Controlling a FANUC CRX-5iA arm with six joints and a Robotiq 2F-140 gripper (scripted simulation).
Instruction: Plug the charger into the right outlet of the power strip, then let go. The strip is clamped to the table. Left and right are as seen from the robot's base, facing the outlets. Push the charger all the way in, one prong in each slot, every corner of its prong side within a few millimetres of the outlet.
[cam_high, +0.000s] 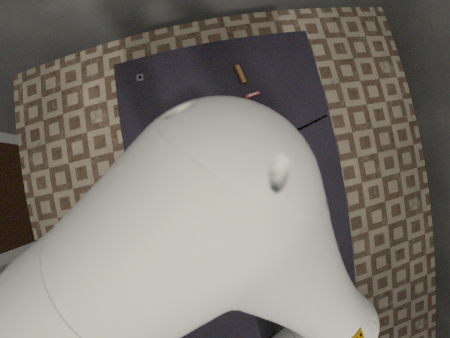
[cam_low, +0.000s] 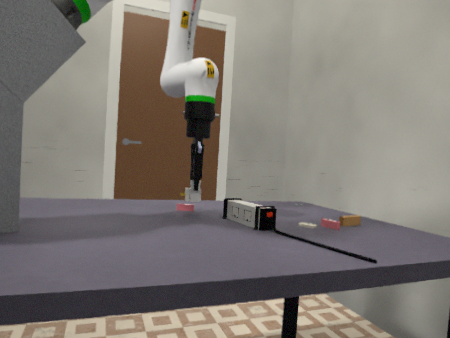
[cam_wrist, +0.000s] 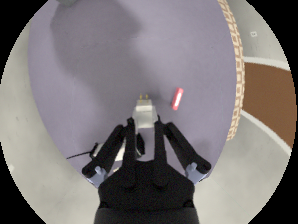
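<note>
My gripper (cam_low: 193, 187) points straight down and is shut on the small white charger (cam_low: 189, 195), held a little above the purple table. In the wrist view the charger (cam_wrist: 144, 113) sits between the fingertips of the gripper (cam_wrist: 147, 129). The power strip (cam_low: 248, 213), white with a black end and a red switch, lies on the table to the right of the gripper in the exterior view, well apart from the charger. Its black cable (cam_low: 325, 246) runs off toward the table's right edge. In the overhead view the arm hides the gripper, the charger and the strip.
A pink block (cam_low: 185, 206) lies on the table just below and beside the charger; it also shows in the wrist view (cam_wrist: 177, 99). A small white piece (cam_low: 307, 225), another pink block (cam_low: 330, 223) and a brown block (cam_low: 350, 220) lie right of the strip. The robot base stands at far left.
</note>
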